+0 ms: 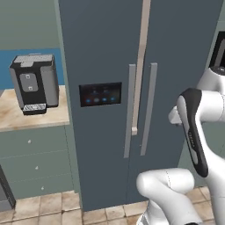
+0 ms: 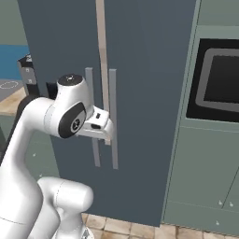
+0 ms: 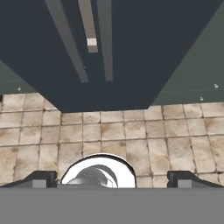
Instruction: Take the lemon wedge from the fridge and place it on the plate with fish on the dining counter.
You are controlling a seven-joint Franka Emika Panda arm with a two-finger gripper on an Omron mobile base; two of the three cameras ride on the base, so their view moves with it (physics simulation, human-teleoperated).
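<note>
**Arm poised before the closed fridge**

Nearest to me, the white arm (image 2: pixel 51 121) bends up from its base, its elbow folded and its hand reaching forward at about the level of the door handles. In the hand view the two dark fingers (image 3: pixel 41 178) sit far apart at the bottom corners, spread wide with nothing between them; below them lies the beige tiled floor (image 3: pixel 131 131).

Just past the hand stands the fridge (image 1: pixel 105 52), tall and slate-grey, both doors shut. Two long vertical handles (image 1: pixel 149 110) run side by side down the middle, and a pale strip (image 1: pixel 141 66) shows along the seam between the doors above them. A black panel with small blue lights (image 1: pixel 100 94) sits on the left door, beside the handles. The fingers are near the handles but not touching them, as far as I can tell.

Left of the fridge, a light wooden counter (image 1: pixel 39 121) over grey-green drawers carries a black coffee machine (image 1: pixel 34 83), with a blue wall behind it. Right of the fridge, a grey-green cabinet (image 2: pixel 205 172) holds a microwave (image 2: pixel 219 81) with a dark window.
</note>
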